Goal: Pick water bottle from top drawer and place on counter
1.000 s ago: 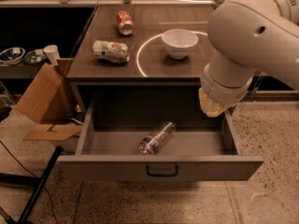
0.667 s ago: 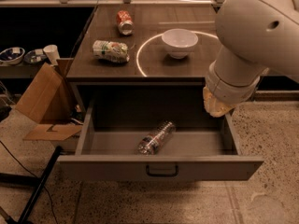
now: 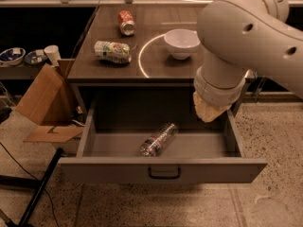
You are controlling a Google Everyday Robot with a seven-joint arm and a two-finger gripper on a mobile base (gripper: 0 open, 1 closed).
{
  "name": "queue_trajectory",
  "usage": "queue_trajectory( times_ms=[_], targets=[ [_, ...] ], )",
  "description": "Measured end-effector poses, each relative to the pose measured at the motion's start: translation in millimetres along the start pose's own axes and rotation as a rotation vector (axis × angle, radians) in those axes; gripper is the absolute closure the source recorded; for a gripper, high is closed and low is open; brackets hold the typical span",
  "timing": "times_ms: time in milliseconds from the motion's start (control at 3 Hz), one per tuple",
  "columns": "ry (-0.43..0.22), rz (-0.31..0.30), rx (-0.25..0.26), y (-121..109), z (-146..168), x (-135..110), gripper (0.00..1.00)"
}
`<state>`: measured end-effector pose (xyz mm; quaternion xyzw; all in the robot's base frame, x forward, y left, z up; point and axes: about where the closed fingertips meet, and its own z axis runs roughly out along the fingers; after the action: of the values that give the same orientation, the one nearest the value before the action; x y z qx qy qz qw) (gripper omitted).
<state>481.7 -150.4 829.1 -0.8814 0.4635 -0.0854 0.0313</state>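
You see the top drawer (image 3: 118, 169) standing open at the bottom of the frame. The water bottle (image 3: 158, 139) lies on its side near the middle of the drawer floor, its long axis running lower left to upper right. The gripper (image 3: 209, 111) hangs over the drawer's right rear, and you cannot tell its state. Beyond, the counter (image 3: 165, 67) holds 1 bowl (image 3: 182, 42).

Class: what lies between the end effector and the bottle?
Nothing; only bare drawer floor separates the end effector, above the drawer's right side, from the bottle, camera view.
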Motion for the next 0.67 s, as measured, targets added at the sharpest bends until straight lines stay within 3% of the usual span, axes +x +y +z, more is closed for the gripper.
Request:
queue_trajectory(
  times_ms=[667],
  targets=[
    [-0.026,-0.015,-0.026,-28.6,26.9,-12.4,0.19]
  ],
)
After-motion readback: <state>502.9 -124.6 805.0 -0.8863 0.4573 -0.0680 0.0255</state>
